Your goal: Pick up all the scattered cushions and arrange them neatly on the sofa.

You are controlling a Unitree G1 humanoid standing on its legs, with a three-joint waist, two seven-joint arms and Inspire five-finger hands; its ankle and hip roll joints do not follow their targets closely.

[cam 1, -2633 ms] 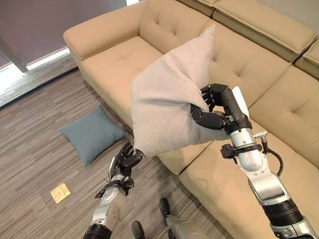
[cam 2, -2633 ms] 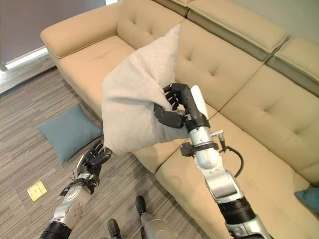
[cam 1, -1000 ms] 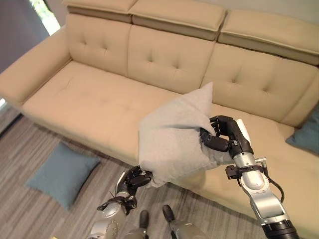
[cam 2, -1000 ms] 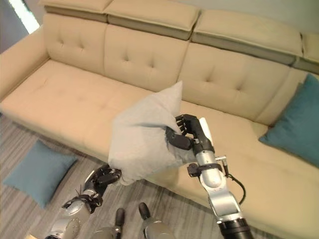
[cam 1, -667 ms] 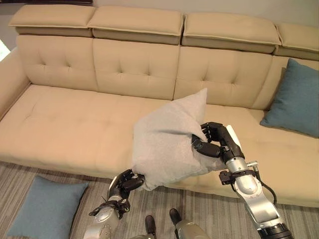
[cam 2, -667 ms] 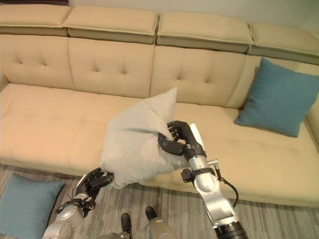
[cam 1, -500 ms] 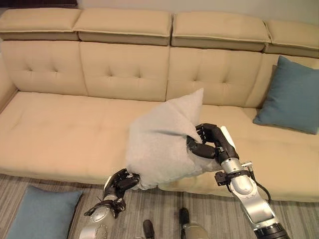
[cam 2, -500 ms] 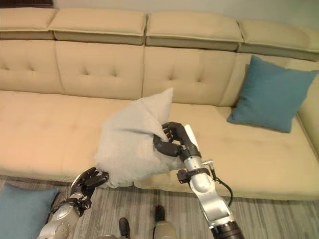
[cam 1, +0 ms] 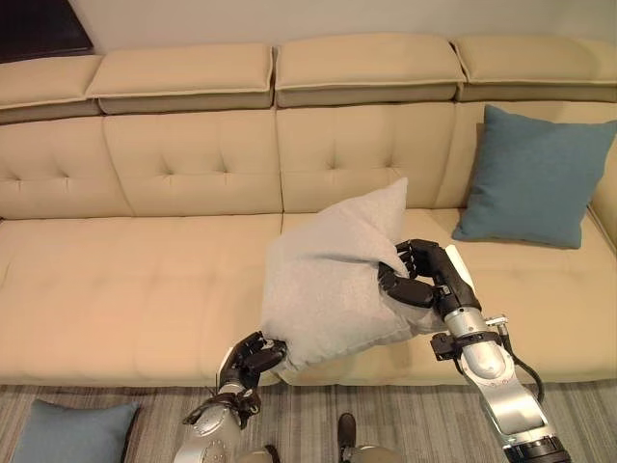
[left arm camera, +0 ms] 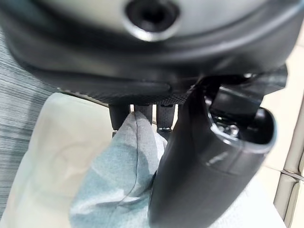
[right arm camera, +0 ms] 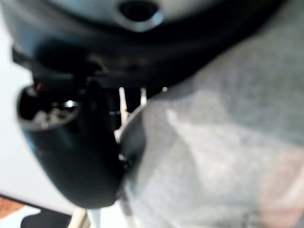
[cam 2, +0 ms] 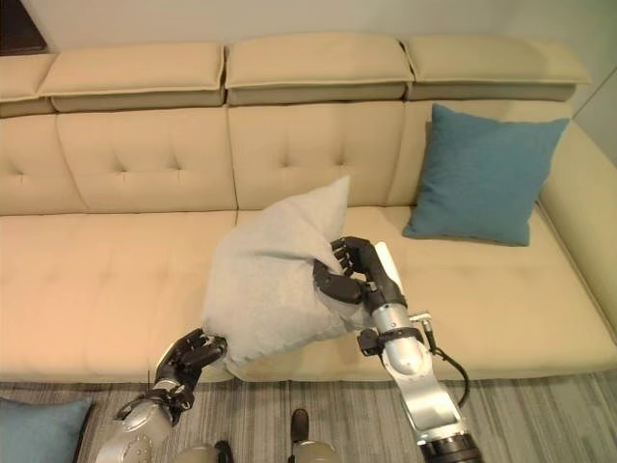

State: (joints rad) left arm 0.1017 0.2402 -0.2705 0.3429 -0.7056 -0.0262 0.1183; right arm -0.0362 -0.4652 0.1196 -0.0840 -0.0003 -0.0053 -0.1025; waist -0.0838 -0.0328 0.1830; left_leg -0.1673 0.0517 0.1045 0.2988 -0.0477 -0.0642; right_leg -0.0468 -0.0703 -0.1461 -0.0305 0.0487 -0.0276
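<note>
In the left eye view, you are looking at a grey cushion (cam 1: 333, 285) being held up in front of the beige sofa (cam 1: 145, 280), above the front edge of the seat near its middle, with one corner pointing up toward the backrest. Your right hand (cam 1: 422, 280) is gripping the cushion's right side, fingers and thumb curled into the fabric and bunching it. Your left hand (cam 1: 249, 359) is clamping the cushion's lower left corner, down by the sofa's front edge. A blue cushion (cam 1: 536, 176) is leaning upright against the backrest at the far right of the seat, well apart from the grey one. Another blue cushion (cam 1: 72, 434) is lying on the striped floor (cam 1: 415, 420) at the near left, in front of the sofa. In the right eye view, you are seeing the same hold: the right hand (cam 2: 359, 272) is pinching the cushion's side and the left hand (cam 2: 191, 355) is closing on its bottom corner. In the left wrist view, the thumb (left arm camera: 209, 161) and fingers (left arm camera: 135, 116) are squeezing a fold of fabric between them. In the right wrist view, the thumb (right arm camera: 78, 152) is pressing into grey fabric that is bulging beside it.
</note>
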